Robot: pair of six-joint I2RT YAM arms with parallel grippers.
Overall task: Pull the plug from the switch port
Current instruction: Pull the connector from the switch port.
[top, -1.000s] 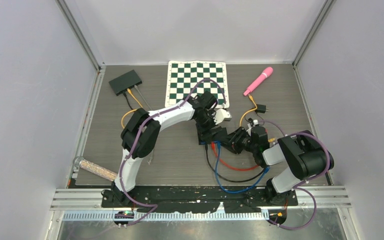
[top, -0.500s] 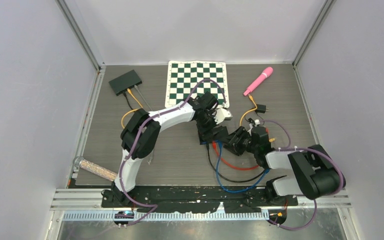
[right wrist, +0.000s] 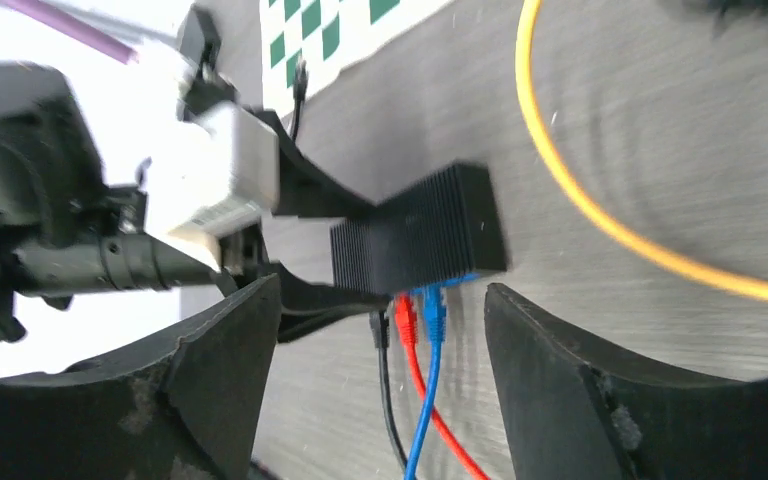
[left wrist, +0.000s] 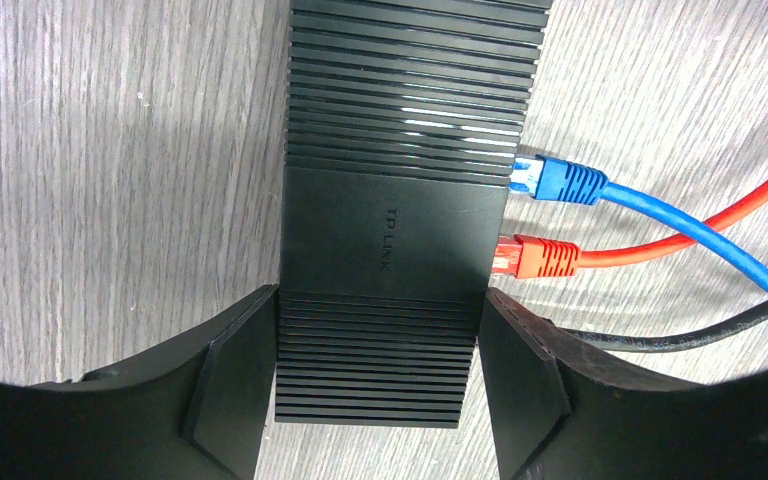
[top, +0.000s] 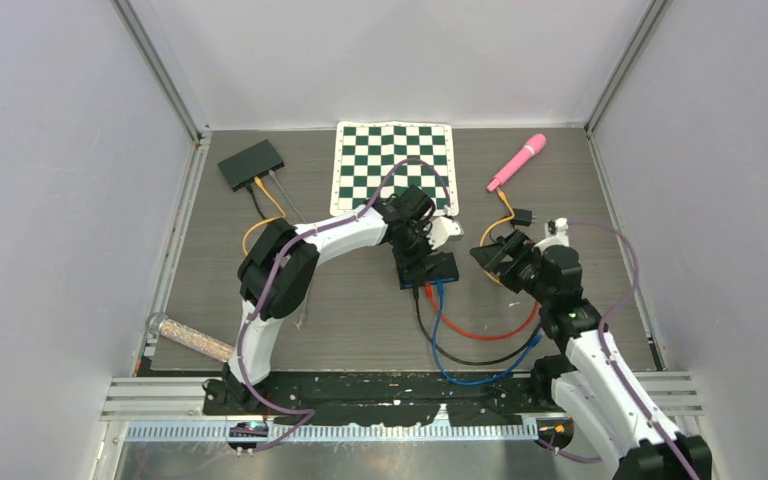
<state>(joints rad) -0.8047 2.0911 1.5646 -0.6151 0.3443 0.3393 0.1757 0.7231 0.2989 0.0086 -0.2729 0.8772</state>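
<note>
A black ribbed switch [left wrist: 400,215] lies on the table near the middle [top: 443,266]. My left gripper [left wrist: 378,300] is shut on its near end, one jaw on each side. A blue plug [left wrist: 555,180] and a red plug [left wrist: 535,257] sit in ports on its side. A black cable [left wrist: 660,340] runs behind my left finger; I cannot tell whether it is plugged in. My right gripper [top: 490,258] is open and empty, to the right of the switch and apart from it. The right wrist view shows the switch [right wrist: 420,235] and the three cables ahead, between its open jaws.
A second black switch [top: 251,163] with cables sits at the back left. A chessboard mat [top: 394,163] lies at the back, a pink stick [top: 517,161] at the back right. A yellow cable [top: 495,228] and a small black plug [top: 523,215] lie near my right gripper. A clear tube [top: 188,338] lies front left.
My right gripper has drawn back to the right, away from the switch and its plugs, and its arm has swung outward. The left gripper and the switch have stayed put.
</note>
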